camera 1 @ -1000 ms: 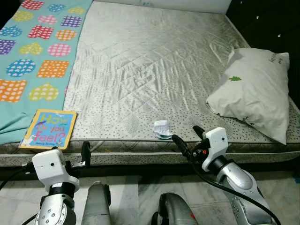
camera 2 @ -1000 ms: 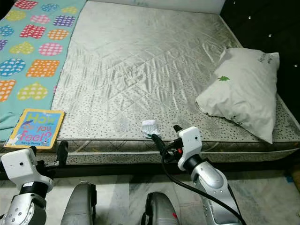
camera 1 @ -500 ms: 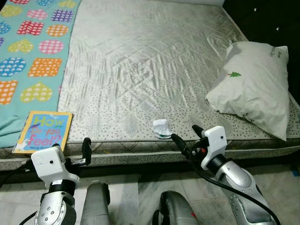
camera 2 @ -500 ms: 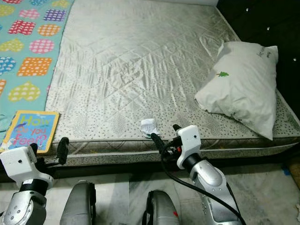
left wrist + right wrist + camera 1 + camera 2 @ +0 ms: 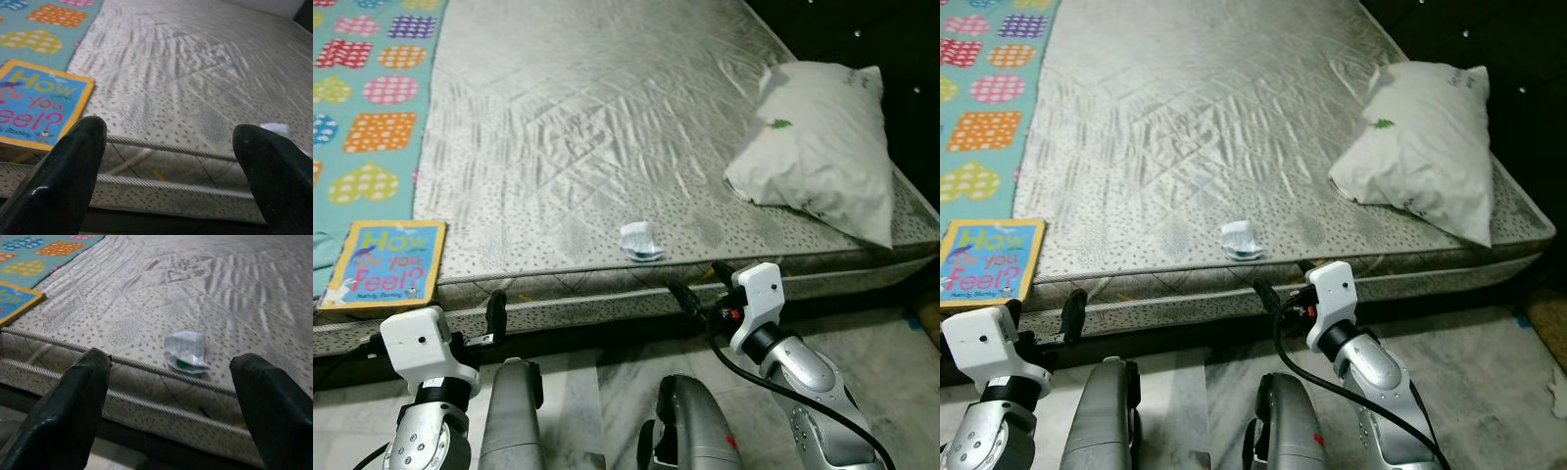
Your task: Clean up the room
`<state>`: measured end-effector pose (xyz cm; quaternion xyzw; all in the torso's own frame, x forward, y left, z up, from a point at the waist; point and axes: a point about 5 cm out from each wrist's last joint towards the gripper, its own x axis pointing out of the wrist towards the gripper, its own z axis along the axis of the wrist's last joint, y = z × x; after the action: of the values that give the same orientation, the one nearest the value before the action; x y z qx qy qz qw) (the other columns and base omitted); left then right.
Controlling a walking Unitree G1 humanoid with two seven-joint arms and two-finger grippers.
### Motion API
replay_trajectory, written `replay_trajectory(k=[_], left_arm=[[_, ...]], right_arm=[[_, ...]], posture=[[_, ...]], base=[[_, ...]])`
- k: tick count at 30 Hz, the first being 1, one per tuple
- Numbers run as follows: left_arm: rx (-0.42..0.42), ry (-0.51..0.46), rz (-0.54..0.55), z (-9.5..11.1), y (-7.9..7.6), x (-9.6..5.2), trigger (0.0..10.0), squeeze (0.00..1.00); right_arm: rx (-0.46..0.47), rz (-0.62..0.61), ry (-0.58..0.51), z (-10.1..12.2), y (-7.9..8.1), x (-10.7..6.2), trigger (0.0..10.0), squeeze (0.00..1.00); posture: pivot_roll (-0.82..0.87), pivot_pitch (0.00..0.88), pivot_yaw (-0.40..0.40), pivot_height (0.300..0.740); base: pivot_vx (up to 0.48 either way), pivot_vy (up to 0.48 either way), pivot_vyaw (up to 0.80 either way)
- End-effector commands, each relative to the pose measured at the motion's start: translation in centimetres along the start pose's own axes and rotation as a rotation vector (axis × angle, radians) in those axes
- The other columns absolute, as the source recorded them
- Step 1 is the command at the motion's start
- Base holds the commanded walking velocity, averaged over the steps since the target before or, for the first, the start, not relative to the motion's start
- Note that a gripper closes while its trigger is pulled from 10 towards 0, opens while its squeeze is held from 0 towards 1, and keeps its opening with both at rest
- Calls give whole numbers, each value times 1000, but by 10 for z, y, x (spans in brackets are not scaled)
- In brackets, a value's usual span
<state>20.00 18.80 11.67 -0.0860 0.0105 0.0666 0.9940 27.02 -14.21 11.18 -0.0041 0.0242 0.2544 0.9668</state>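
A crumpled white wrapper with a green patch (image 5: 640,241) lies near the front edge of the bare silver mattress (image 5: 607,127). A children's book "How Do You Feel?" (image 5: 384,261) rests at the front left corner, partly on a teal patterned blanket (image 5: 362,108). A white pillow (image 5: 813,147) sits at the right. My right gripper (image 5: 701,287) hovers open just in front of the mattress edge, below and right of the wrapper (image 5: 185,351). My left gripper (image 5: 465,328) is open below the edge, right of the book (image 5: 34,105).
Dark headboard or wall panels (image 5: 901,49) stand to the right of the bed. A pale marble floor (image 5: 891,352) lies in front of the bed. My two silver legs (image 5: 695,431) show at the bottom.
The camera has shifted, so the bed appears further left and up. Both grippers now sit lower against the mattress edge; the right one has drawn back slightly from the wrapper.
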Motion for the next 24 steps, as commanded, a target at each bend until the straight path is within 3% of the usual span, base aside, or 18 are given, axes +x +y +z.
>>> replay_trajectory(k=[1,24], left_arm=[[2,6,-21,0,-2,-2,10000,0],[1,7,-46,0,-5,-1,10000,0]], right_arm=[[-11,3,22,-3,-2,-2,10000,0],[-6,7,24,-5,0,-2,10000,0]], posture=[[17,230,-116,592],[20,222,-112,592]], base=[[0,0,0],[296,0,0]])
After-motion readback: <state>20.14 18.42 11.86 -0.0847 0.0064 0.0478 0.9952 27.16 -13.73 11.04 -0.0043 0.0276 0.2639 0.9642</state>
